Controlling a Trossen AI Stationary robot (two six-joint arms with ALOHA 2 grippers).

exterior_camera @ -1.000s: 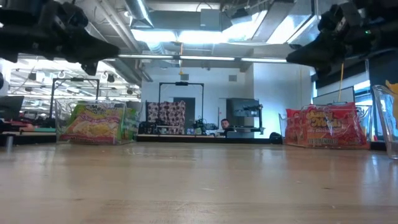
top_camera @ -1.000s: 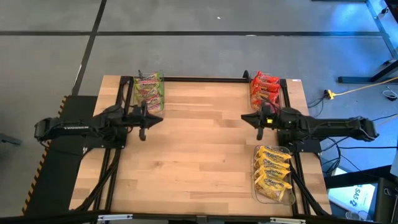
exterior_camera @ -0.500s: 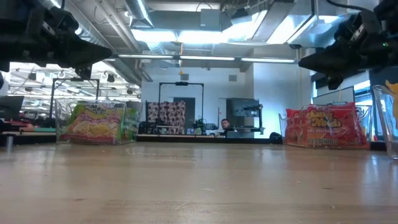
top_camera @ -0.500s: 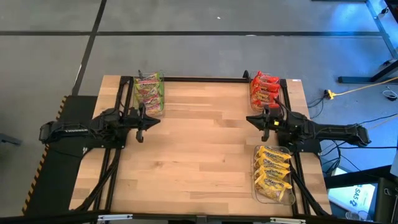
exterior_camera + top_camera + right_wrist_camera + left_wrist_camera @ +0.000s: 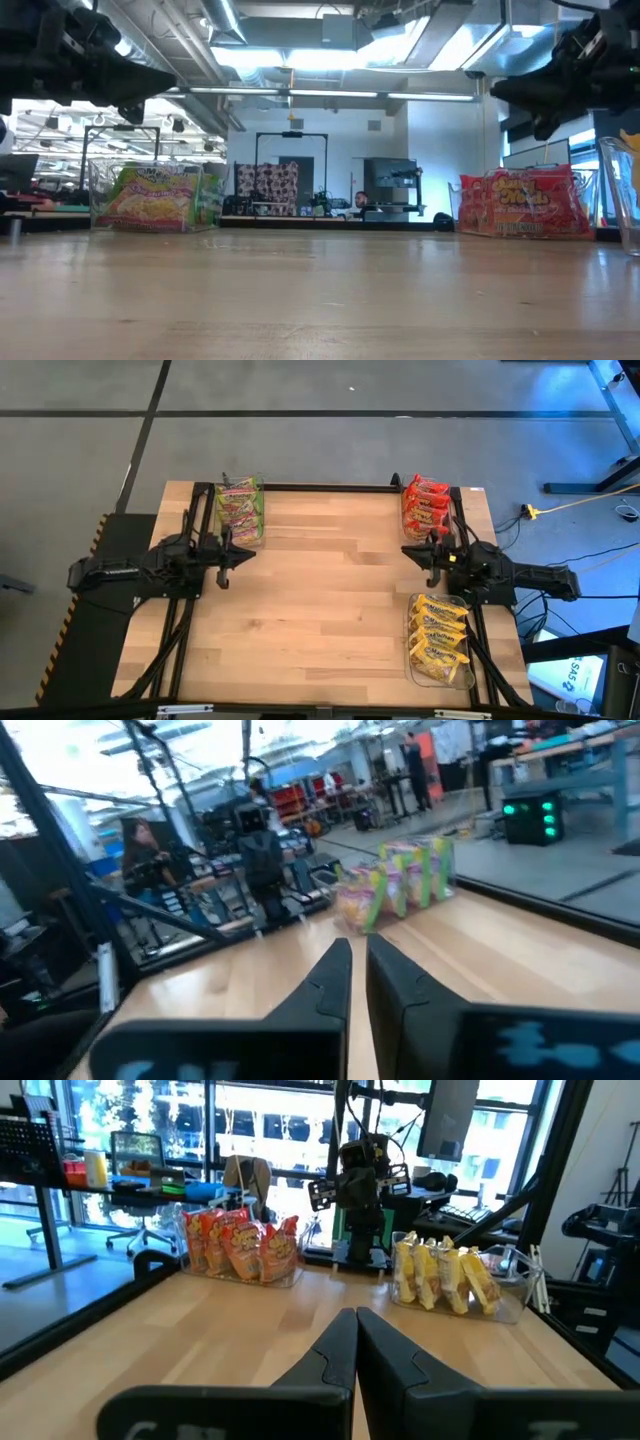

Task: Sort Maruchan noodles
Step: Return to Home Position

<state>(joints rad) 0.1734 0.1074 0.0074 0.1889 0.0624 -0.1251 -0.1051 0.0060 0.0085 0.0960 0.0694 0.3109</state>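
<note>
The Maruchan noodles sit sorted in three clear bins. Green-pink packets (image 5: 240, 510) stand in a bin at the far left, also seen as green-pink packets (image 5: 395, 885). Red-orange packets (image 5: 425, 503) fill the far right bin, and yellow packets (image 5: 440, 640) lie in the near right bin. My left gripper (image 5: 250, 552) hovers shut above the table just near of the green-pink bin; its fingers (image 5: 355, 1318) point level across the table. My right gripper (image 5: 406, 550) hovers shut between the red-orange and yellow bins, pointing toward the left arm.
Bare wooden tabletop (image 5: 330, 600) spreads between the two arms. The bins stand along the far corners and the right edge. Black frame rails (image 5: 180, 650) run along the table's left and right sides. Beyond the far edge is a room with desks and equipment.
Both arms have drawn back from the table's middle: the left gripper toward the left edge, the right gripper toward the right edge. Both stayed level above the table. The packets have not moved.
</note>
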